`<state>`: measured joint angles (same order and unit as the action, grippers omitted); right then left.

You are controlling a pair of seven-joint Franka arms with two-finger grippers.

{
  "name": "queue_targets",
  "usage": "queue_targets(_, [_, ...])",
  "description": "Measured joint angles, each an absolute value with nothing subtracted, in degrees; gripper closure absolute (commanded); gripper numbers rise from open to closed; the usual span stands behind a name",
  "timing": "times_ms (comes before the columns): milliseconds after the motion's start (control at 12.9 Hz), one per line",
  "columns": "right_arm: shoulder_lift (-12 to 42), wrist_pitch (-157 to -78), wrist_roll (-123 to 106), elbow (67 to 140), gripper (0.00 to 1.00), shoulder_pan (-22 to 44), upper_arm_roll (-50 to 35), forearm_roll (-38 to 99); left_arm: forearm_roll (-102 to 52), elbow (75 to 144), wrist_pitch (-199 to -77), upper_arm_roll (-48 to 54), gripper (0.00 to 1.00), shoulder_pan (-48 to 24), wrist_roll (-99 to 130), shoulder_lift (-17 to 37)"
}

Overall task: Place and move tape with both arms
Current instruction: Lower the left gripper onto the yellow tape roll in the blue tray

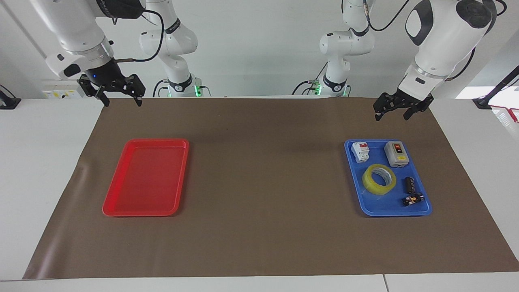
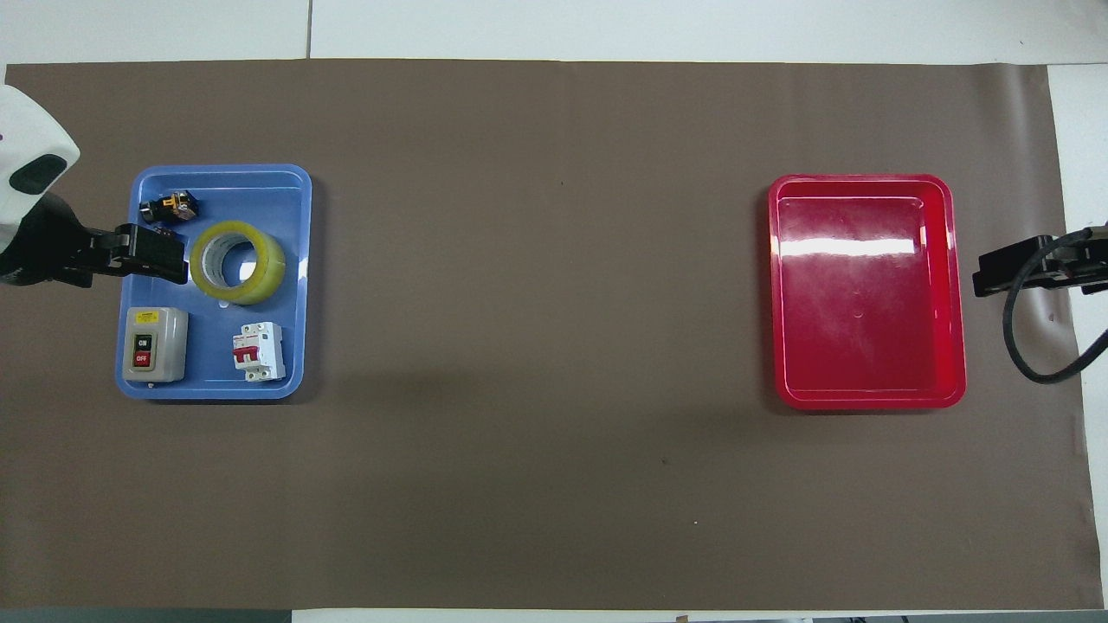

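- The tape (image 1: 379, 179) is seen lying flat in the blue tray (image 1: 367, 205), about mid-tray, at the left arm's end of the table
- In the same tray, a white breaker (image 1: 360, 151) and a grey switch box (image 1: 396, 153) are placed nearer to the robots than the tape
- A black cylinder (image 1: 410, 184) is found just beside the tape, apart from it, and a small black part (image 1: 412, 199) lies farther from the robots than the cylinder
- The left gripper (image 1: 392, 112) is held in the air over the blue tray's outer edge, near the tape; its jaws are spread and nothing is grasped
- In the overhead view the left gripper (image 2: 138, 260) is shown overlapping the tray's edge beside the tape (image 2: 238, 262), but from the facing view it is seen raised and touching nothing
- The red tray (image 1: 146, 178) is set at the right arm's end of the table, well apart from the blue tray
- The right gripper (image 1: 121, 97) is held up over the mat's end edge beside the red tray, its jaws released, with nothing between them
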<state>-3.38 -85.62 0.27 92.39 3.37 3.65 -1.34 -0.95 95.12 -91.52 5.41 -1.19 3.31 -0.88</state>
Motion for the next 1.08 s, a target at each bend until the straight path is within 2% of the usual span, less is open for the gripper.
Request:
queue_targets(696, [-3.4,-85.6,0.3,92.4,0.0,3.3,3.7,-1.3,-0.9,95.8,-94.0,5.0,0.0,-1.1,3.3,-0.8])
queue_targets(1082, [-3.4,-85.6,0.3,92.4,0.0,3.3,3.8,-1.3,-0.4,102.2,-104.1,4.4,0.0,2.6,3.3,1.1])
